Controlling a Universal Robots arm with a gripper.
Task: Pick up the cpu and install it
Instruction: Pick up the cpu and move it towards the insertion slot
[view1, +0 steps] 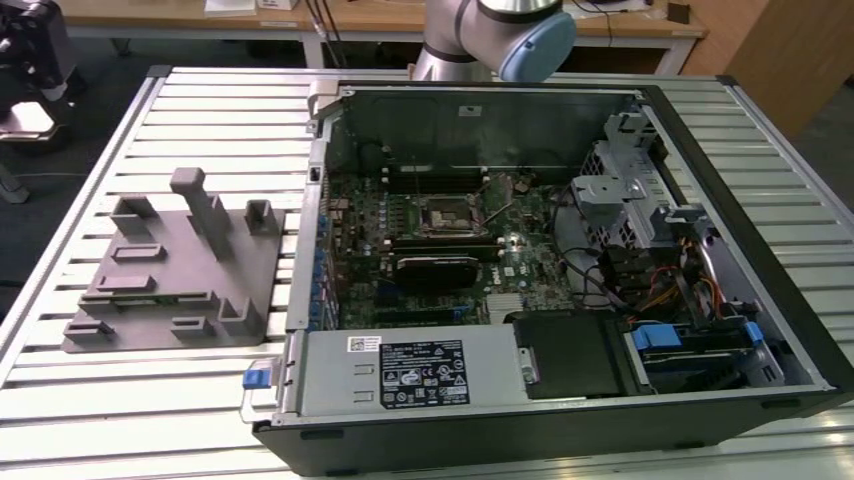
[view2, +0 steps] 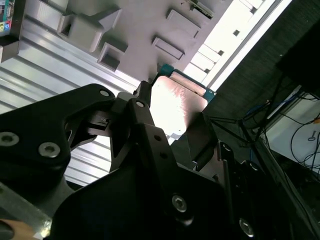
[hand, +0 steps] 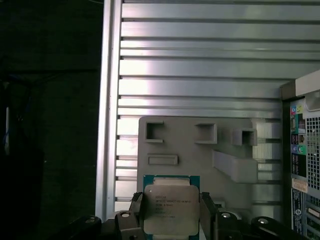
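Note:
The cpu (hand: 171, 207) is a small square chip with a pale silver top and a green edge. It sits clamped between the two black fingers (hand: 136, 214) of my gripper (hand: 171, 217). In the second wrist view the cpu (view2: 176, 106) shines brightly at the tip of the gripper (view2: 172, 117), which is shut on it. The chip hangs above the grey moulded holder block (hand: 200, 150), well clear of its surface. In the exterior view the silver-grey socket frame (view1: 445, 212) lies on the motherboard inside the open computer case (view1: 747, 250).
The holder block (view1: 174, 270) lies on the slatted metal table (view1: 160, 400), to the exterior view's left of the case. The arm's joint (view1: 501, 30) rises behind the case. A drive cage and cable bundle (view1: 654, 250) fill the case's right side. The table edge (hand: 107, 100) borders dark floor.

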